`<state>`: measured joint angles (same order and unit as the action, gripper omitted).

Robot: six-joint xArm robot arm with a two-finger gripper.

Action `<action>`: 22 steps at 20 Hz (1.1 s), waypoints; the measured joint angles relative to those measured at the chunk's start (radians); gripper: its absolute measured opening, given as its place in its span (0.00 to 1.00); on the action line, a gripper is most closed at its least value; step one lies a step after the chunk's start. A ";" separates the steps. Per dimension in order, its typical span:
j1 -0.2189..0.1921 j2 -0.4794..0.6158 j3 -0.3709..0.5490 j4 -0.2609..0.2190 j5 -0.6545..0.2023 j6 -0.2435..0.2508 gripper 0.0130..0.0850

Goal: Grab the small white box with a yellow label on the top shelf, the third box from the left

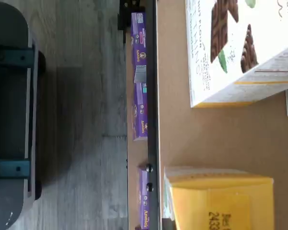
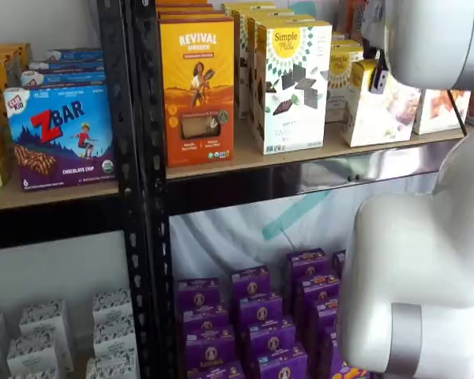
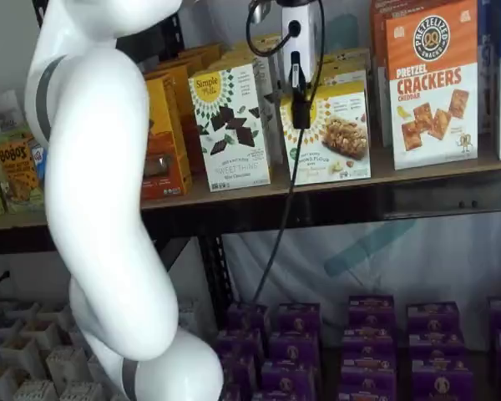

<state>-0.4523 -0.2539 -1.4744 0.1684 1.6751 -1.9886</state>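
The small white box stands on the top shelf, with a round yellow label and a snack picture on its front. It also shows in a shelf view, partly behind the gripper. In the wrist view its yellow top shows on the tan shelf board. My gripper hangs from above at the box's upper left corner. Only a narrow black finger shows, with no plain gap. I cannot tell whether it touches the box.
The taller Simple Mills box stands just left of the small box, with an orange Revival box beyond it. A pretzel crackers box stands to the right. A cable hangs down. Purple boxes fill the lower shelf.
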 joint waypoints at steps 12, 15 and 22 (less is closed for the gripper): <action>-0.009 -0.047 0.006 0.013 0.081 0.002 0.28; -0.010 -0.082 0.027 0.014 0.099 0.004 0.28; -0.007 -0.175 0.097 -0.002 0.128 0.006 0.28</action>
<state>-0.4593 -0.4293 -1.3774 0.1664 1.8031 -1.9822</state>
